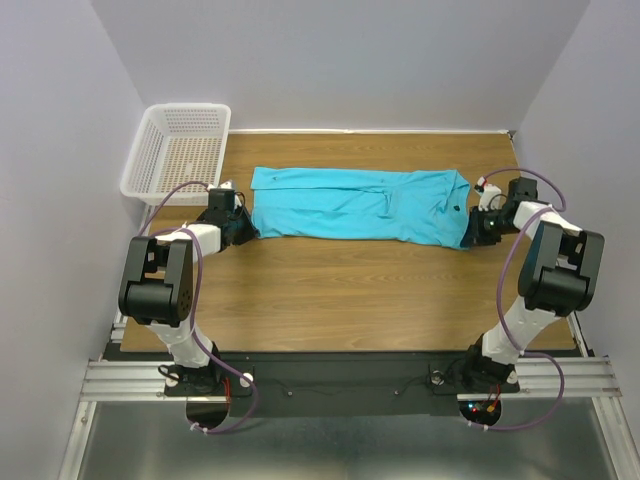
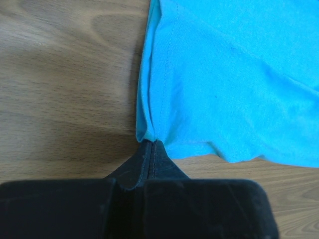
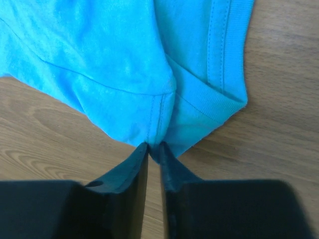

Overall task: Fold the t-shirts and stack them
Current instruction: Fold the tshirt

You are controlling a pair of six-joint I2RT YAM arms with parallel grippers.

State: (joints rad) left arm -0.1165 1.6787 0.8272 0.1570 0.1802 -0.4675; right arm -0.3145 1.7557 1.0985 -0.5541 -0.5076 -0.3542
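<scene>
**One t-shirt stretched between two grippers, long axis left to right**

One white mesh basket (image 1: 180, 150) stands at the far left corner of the table (image 1: 350, 290), with no cloth in it. Just right of it and nearer the arms, the left gripper (image 1: 243, 228) meets the near left corner of the t-shirt (image 1: 355, 205). In the left wrist view its jaws are pressed fully together and the hemmed corner runs into their tips, so it appears to pinch that corner. The single turquoise t-shirt lies flat at mid-table as a long band. Its long axis runs across the table from one gripper to the other, with the collar end to the right. At that end the right gripper (image 1: 470, 228) sits at the near corner. In the right wrist view its jaws stand a thin gap apart, clamped on a fold of cloth beside the ribbed collar. Each arm is nearest its own end, so the coming fold likely turns on both ends moving together. Count: one t-shirt, one basket, two grippers.
</scene>
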